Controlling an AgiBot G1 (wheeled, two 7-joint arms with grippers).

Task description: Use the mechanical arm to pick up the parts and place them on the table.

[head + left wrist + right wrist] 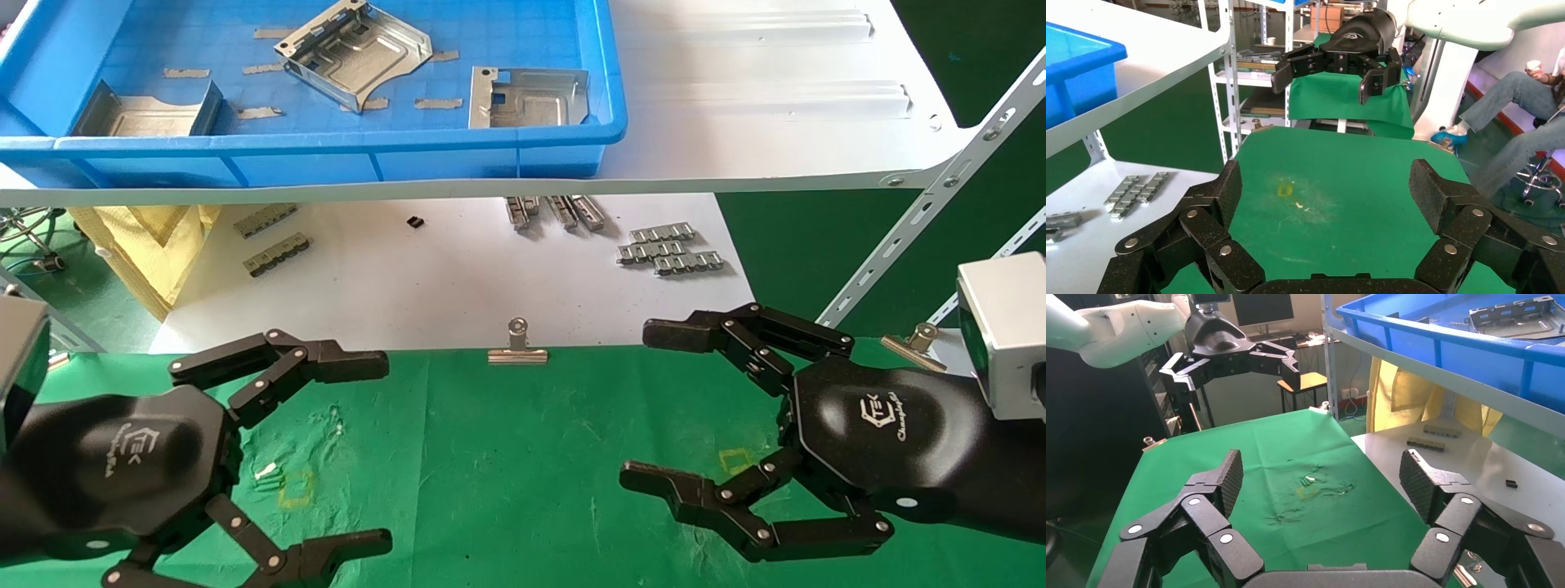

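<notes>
We hover over the table (507,457), green cloth filling the lower half of the head view, with nothing yet set down on it. Above it, across the upper half of the frame, runs the white shelf (760,106), and on that, at upper left, sits the blue tray (343,151).

The tray holds three parts: one at far left (147,110), one tilted at top centre (353,51), one lying flat at the right end (527,96). Thin grey strips (265,68) lie scattered on the tray floor between them.

Our left gripper (327,445) sits at lower left and our right gripper (695,408) at lower right, both with fingers spread wide and holding nothing (the wrist views show only cloth between each pair).

We judge the parts to be stiff stamped sheet metal, light, smooth and likely slippery, with thin edges. A bent-up side wall looks the surest place to pinch; the flat part at the right end, nearest the right gripper, offers its raised rear lip.

Below the shelf, a white board (425,278) at mid-frame carries small ridged pieces (670,247), and a binder clip (517,347) grips the cloth's far edge.
</notes>
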